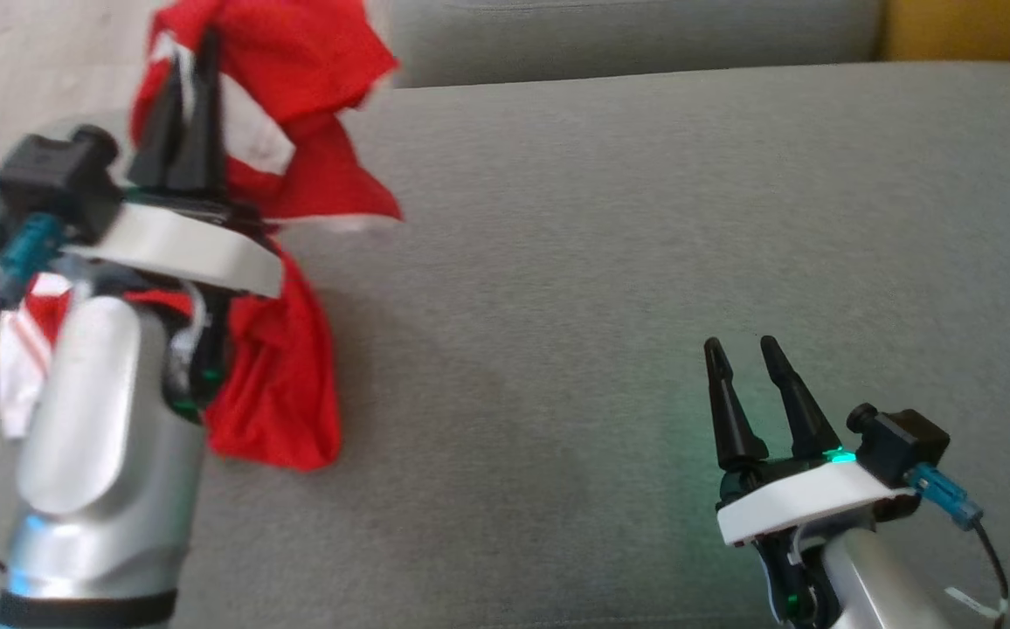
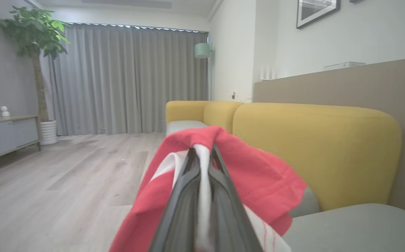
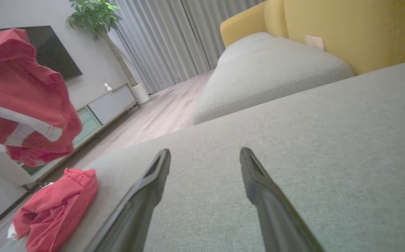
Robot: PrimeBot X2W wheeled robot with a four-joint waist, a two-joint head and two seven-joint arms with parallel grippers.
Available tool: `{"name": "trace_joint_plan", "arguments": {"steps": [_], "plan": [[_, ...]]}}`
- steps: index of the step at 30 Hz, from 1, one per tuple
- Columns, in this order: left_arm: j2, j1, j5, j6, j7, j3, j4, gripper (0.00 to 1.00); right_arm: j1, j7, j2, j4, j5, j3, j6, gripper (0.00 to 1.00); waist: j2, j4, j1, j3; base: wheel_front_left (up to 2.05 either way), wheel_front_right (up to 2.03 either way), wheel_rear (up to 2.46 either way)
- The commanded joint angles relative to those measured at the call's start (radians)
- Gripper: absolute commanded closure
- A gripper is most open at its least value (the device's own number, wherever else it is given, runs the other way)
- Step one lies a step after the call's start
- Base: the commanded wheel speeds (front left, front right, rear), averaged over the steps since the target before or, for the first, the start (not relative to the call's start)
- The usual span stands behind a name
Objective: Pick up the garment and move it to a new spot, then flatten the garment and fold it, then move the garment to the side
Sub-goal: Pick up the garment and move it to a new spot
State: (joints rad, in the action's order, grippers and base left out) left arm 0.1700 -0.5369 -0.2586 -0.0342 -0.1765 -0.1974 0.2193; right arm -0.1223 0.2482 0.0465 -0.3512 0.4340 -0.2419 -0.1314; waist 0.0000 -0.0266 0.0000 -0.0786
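Left pincer (image 1: 195, 54) clamped on red sports jersey with white striped sleeves (image 1: 295, 61), raised far left over grey fabric sofa seat (image 1: 557, 262). Right pincer (image 1: 740, 345) spread wide, empty, near right. Best: lift clear, carry slow, lay mid-seat. Count: pincers two; jersey one; red heap (image 3: 55, 206) beneath, same garment or second, can't tell.

Left gripper (image 1: 195, 52) closed; right gripper (image 1: 741, 345) wide.

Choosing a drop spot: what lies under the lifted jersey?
Beneath the garment a smaller red cloth heap lies on the cushion; the left arm hides part of it in head view.
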Motion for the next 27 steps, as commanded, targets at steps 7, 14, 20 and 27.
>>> {"name": "trace_joint_plan", "arguments": {"steps": [7,14,20,27], "plan": [[-0.05,-0.032,-0.003,0.007,-0.007,-0.041,-0.02,1.0,-0.029,0.014,0.004,0.041,-0.001,-0.029,0.001,0.0,0.0,0.154,0.0,-0.002,0.0,0.0,0.0],[-0.103,-0.042,-0.016,0.027,-0.026,-0.124,0.057,1.0,-0.043,0.014,0.004,0.063,-0.005,-0.063,0.001,0.0,0.0,0.313,0.0,-0.024,0.0,0.0,0.0],[-0.116,-0.099,-0.026,0.06,-0.055,-0.171,0.162,1.0,-0.06,0.014,0.004,0.093,0.018,-0.07,0.001,0.0,0.0,0.434,0.0,-0.073,0.0,0.0,0.0],[-0.119,-0.186,-0.068,0.091,-0.08,-0.227,0.27,0.0,-0.061,0.014,0.004,0.104,0.033,-0.075,0.001,0.0,0.0,0.493,0.0,-0.103,0.0,0.0,0.0]]}}
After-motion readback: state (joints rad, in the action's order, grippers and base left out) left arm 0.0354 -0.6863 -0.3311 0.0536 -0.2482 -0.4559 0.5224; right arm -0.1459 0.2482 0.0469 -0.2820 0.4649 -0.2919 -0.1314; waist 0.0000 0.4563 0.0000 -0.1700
